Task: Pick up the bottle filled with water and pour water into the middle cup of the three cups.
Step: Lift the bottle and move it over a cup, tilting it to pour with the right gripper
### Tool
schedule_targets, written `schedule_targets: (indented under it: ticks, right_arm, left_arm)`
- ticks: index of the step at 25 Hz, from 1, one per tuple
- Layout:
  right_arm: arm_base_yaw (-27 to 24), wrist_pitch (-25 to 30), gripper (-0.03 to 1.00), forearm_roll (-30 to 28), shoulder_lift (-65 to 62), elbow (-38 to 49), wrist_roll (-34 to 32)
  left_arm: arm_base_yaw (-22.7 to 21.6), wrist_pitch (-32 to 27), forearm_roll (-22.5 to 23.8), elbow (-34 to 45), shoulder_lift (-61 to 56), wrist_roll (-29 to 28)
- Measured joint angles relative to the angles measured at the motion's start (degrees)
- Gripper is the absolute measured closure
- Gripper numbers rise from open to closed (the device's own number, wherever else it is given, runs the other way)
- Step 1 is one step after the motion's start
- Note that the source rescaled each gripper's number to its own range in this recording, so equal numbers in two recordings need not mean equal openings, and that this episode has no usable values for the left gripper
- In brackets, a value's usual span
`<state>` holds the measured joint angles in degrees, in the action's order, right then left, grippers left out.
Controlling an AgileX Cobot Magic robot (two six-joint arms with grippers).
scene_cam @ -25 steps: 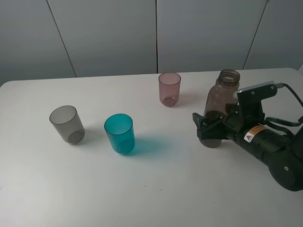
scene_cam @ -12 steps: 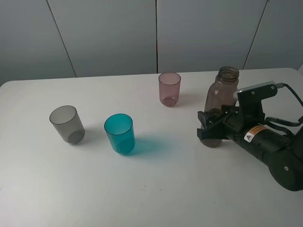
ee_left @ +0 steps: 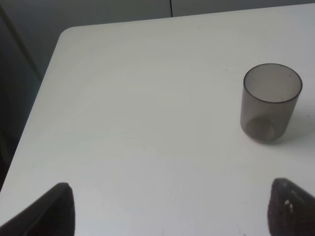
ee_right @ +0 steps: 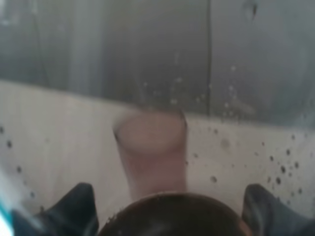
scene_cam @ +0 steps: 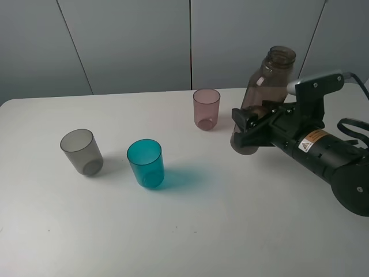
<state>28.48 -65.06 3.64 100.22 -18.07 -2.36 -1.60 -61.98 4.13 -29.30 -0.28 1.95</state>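
Bench (scene_cam: 230,231): white, carries three cups.

Right hand (scene_cam: 249,128): clamped round the lower body of the bottle (scene_cam: 266,81), fingers on either side. Bottle sits at the 3 o'clock side of the bench and looks clear of the surface. It is tilted, with the neck leaning toward 1 o'clock.

Left hand (ee_left: 172,211): fingers spread wide, nothing between them, parked near the grey cup (scene_cam: 82,151).

Step in hand, as I judge it: carry phase, grip made, pour not begun. The next move calls for travel toward 8 o'clock, past the pink cup (scene_cam: 206,108), until the mouth is over the teal cup (scene_cam: 145,163). Then roll the neck over toward 9 o'clock, slowly, since the neck is wide and uncapped.

Bottle: tall, translucent brownish-pink, rounded shoulders, threaded open neck.

Teal cup: upright, between grey and pink, well apart from both.

Water: level not readable through the tint.
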Motion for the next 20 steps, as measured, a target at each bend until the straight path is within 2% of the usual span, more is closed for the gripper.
schedule_targets:
  ticks: [4, 10, 16, 20]
  right_arm:
    - [0.0, 7.8, 0.95, -4.6, -3.6, -6.5, 0.1]
    - [0.0, 24.8, 0.95, -13.9, -4.1, -18.7, -0.9]
    - [0.0, 29.0, 0.95, -26.5, -4.1, -27.7, -8.1]
    - [0.0, 31.3, 0.95, -32.3, -2.9, -32.8, -11.9]
  left_arm:
    - [0.0, 0.0, 0.0, 0.0, 0.0, 0.0]
    - [0.0, 0.0, 0.0, 0.0, 0.0, 0.0]
    - [0.0, 0.0, 0.0, 0.0, 0.0, 0.0]
    - [0.0, 0.0, 0.0, 0.0, 0.0, 0.0]
